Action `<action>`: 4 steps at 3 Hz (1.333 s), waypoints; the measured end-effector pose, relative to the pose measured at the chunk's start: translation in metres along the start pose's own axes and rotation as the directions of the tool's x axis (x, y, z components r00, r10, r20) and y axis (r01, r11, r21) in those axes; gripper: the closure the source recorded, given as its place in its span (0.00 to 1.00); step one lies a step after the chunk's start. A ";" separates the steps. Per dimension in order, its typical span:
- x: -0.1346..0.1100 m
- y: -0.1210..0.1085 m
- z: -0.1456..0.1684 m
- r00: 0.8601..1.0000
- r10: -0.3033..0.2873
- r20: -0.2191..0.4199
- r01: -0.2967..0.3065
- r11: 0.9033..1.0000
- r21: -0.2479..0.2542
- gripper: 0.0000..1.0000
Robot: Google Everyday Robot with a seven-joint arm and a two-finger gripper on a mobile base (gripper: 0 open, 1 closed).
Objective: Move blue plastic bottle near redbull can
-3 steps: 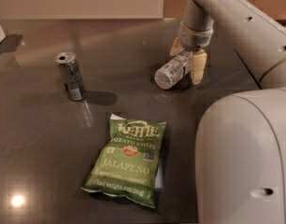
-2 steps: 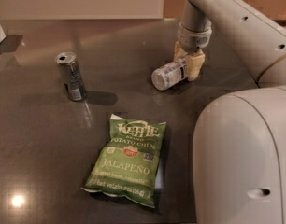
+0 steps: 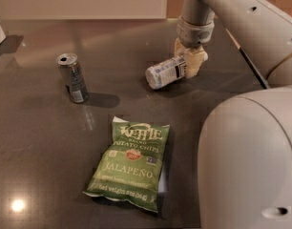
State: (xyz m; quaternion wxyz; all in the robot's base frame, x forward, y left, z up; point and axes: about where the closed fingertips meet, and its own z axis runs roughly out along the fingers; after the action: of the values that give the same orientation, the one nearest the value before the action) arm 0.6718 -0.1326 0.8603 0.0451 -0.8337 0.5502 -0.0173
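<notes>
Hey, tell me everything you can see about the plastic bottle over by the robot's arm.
The bottle is small, clear, pale bluish plastic with a white-and-blue label. It lies on its side, one end pointing toward the can, the other clamped between the jaws of the gripper, which reaches down over the far right of the table. Whether it touches the table is unclear.

Dim warm light, glare on the table (image 3: 41, 151) lower left, soft shadow beneath upper-right claw (image 3: 187, 61) clasping bottle (image 3: 164, 73).
</notes>
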 end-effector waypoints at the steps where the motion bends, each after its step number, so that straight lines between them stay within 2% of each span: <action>1: -0.032 -0.002 -0.013 0.999 -0.021 0.029 0.021 1.000 0.009 1.00; 3: -0.110 0.005 -0.012 0.988 -0.114 0.102 0.115 0.993 -0.007 1.00; 4: -0.136 0.003 -0.005 0.984 -0.127 0.121 0.129 0.992 -0.008 1.00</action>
State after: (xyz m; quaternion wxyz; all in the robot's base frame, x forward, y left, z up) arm 0.6151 -0.0091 0.8683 0.0707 -0.8670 0.4920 0.0345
